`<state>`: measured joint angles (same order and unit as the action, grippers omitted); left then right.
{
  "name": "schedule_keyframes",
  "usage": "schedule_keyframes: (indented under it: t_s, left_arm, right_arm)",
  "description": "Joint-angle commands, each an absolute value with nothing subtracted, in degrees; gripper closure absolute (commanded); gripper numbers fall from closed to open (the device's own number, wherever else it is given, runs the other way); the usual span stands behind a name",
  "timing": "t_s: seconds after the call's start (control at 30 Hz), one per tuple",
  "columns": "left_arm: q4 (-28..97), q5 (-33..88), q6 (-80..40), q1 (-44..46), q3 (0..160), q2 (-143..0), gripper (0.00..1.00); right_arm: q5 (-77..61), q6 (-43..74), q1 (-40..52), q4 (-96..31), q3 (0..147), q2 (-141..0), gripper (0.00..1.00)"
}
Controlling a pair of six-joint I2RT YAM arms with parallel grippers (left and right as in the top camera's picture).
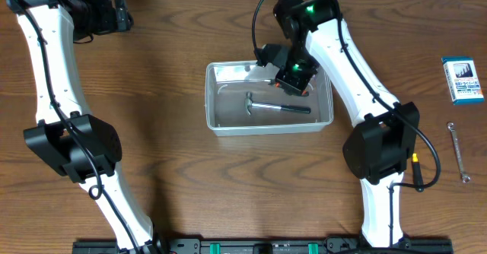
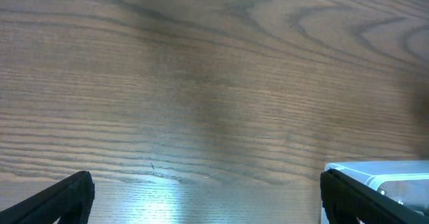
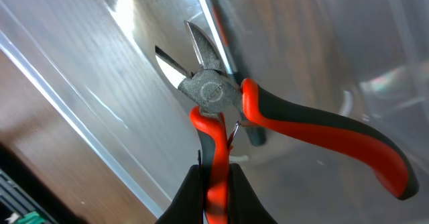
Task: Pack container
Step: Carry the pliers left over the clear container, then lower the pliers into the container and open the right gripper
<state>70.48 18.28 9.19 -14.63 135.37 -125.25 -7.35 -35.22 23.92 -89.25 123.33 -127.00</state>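
Packing looks partly done: one tool in, one over the tub, two apparently left.
Far left, the left claw (image 1: 114, 14) hangs spread; at centre the container (image 1: 219, 119) holds a hammer (image 1: 278, 106); above it the right claw (image 3: 216, 194) pinches one handle of the pliers (image 3: 214, 93); a box (image 1: 463, 80) and a wrench (image 1: 458, 152) lie on the surface, right.

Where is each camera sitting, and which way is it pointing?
Overhead: above the table, looking straight down; left arm and right arm show.
Left wrist: on the left gripper, facing bare wood; its open fingertips show.
Right wrist: on the right gripper, looking into the container; its fingers pinch the pliers.
Shared: overhead and right wrist both see pliers, hammer, container.
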Motion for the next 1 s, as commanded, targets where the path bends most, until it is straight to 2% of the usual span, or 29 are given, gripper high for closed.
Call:
schedule_keyframes:
  t_s: [0.0,0.53,0.87,0.97]
  left_arm:
    - [70.7,18.8,9.1,-14.9,136.4,-125.0,0.02]
    - [70.7,18.8,9.1,-14.9,136.4,-125.0,0.02]
    - [70.7,18.8,9.1,-14.9,136.4,-125.0,0.02]
    - [70.7,18.8,9.1,-14.9,136.4,-125.0,0.02]
  right_arm:
    - [-11.0,-36.1,24.1,-88.2,120.5,-126.7,0.99]
    - [-11.0,-33.6,23.4,-75.0,107.0,-126.7,0.93]
    - [-11.0,-31.7,22.1,-72.0,105.9,-126.7,0.74]
    - [-11.0,-31.7,22.0,-71.9,105.9,-126.7,0.72]
